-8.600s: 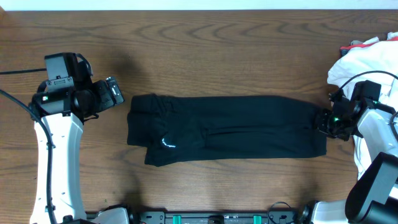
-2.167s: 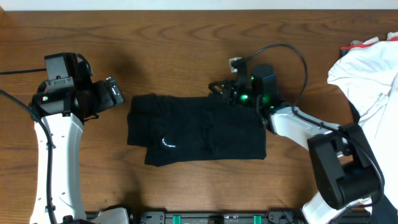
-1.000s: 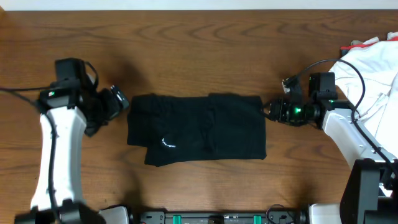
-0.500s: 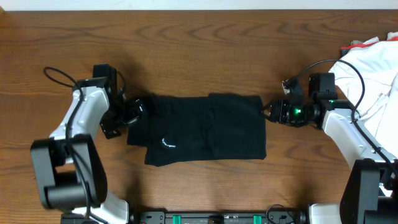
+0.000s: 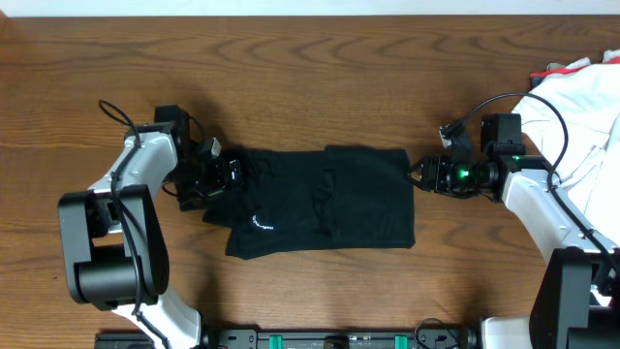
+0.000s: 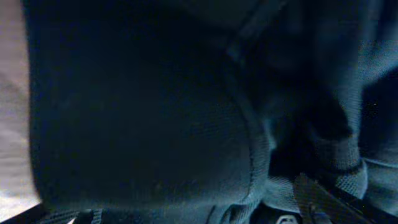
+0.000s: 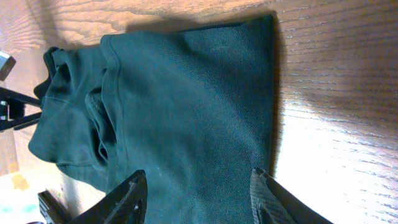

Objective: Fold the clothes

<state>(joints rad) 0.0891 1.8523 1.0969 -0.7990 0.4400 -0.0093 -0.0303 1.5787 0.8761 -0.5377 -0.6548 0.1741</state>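
Note:
The black shirt lies folded into a compact rectangle at mid-table, its small white logo near the lower left. My left gripper is pressed against the shirt's left, collar end. Dark fabric fills the left wrist view, and both fingers show, at the bottom edge, with the jaws spread wide. My right gripper sits at the shirt's right edge. It is open, its fingers apart over the flat cloth, gripping nothing.
A heap of white cloth lies at the table's right edge, behind my right arm. Bare wooden tabletop surrounds the shirt on the far and near sides.
My left arm has swung in from the left and lowered its gripper onto the shirt's left end. The right gripper has moved inward, and the shirt's right end has been folded in.

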